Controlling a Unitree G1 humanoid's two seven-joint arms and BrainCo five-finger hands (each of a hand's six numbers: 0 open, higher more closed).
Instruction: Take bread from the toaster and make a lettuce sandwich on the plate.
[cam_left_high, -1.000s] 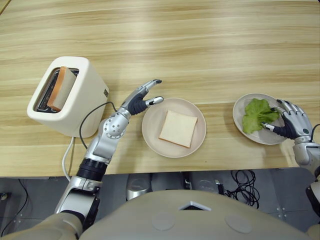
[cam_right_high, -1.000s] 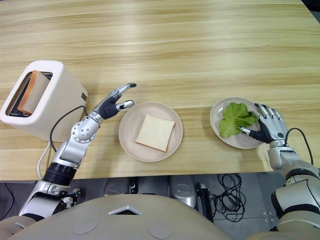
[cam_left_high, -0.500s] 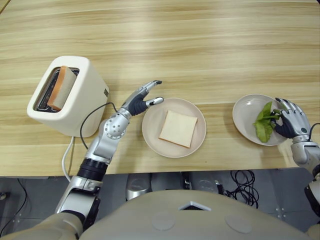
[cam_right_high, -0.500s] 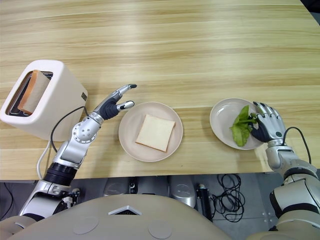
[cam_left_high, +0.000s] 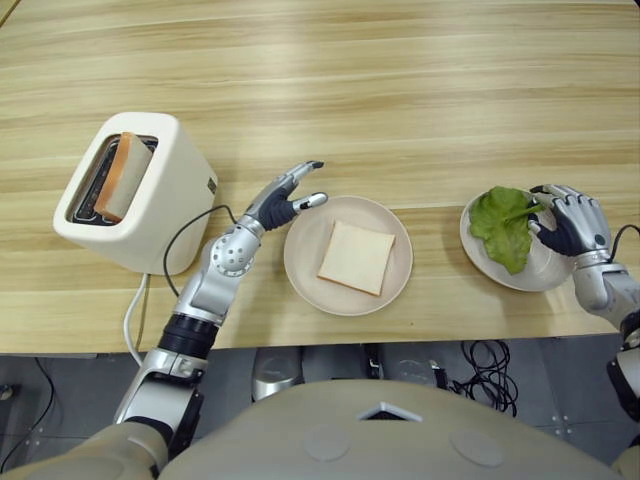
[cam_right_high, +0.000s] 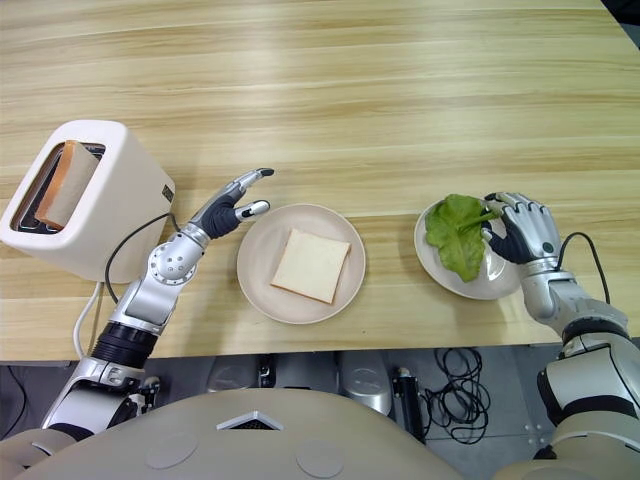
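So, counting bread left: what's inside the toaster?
One browned slice stands in a toaster slot, top poking out. Its lower part is hidden inside; the other slot looks empty, though its bottom can't be seen.

A pale wooden table (cam_left_high: 400, 80) spreads under soft light, grey floor (cam_left_high: 60, 390) and black cables (cam_left_high: 490, 362) beyond its near edge.

The bread slice (cam_left_high: 122, 176) had its lower part hidden inside the toaster (cam_left_high: 175, 165). The lettuce leaf (cam_left_high: 503, 226) and right hand (cam_left_high: 570, 220) covered much of the side plate (cam_left_high: 543, 268); whether the leaf rested on it could not be told. The power cord (cam_left_high: 131, 315) vanished below the table (cam_left_high: 400, 80) edge.
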